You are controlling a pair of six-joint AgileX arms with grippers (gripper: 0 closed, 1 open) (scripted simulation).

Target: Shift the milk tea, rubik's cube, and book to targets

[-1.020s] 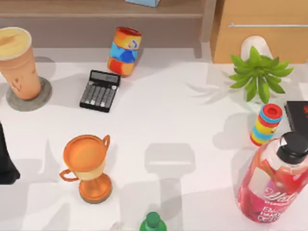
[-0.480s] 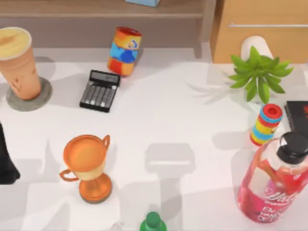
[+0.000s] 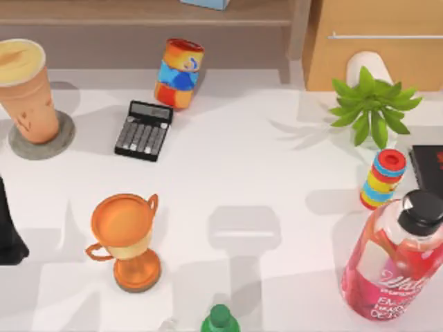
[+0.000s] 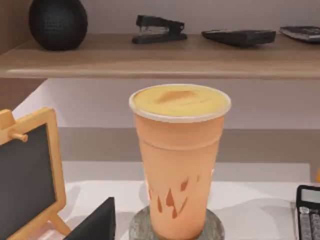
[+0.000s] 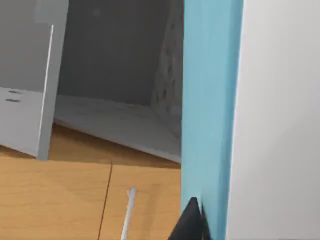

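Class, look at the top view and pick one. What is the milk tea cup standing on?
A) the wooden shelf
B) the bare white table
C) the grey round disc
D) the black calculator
C: the milk tea stands upright on the grey round disc, whose rim shows around the cup's base in the top view and the left wrist view.

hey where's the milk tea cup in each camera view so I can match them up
Top view: the milk tea stands at the far left on the grey round disc.
Left wrist view: the milk tea stands centre frame on the disc.
Right wrist view: not in it.
Shared landmark: the calculator, beside the cup.
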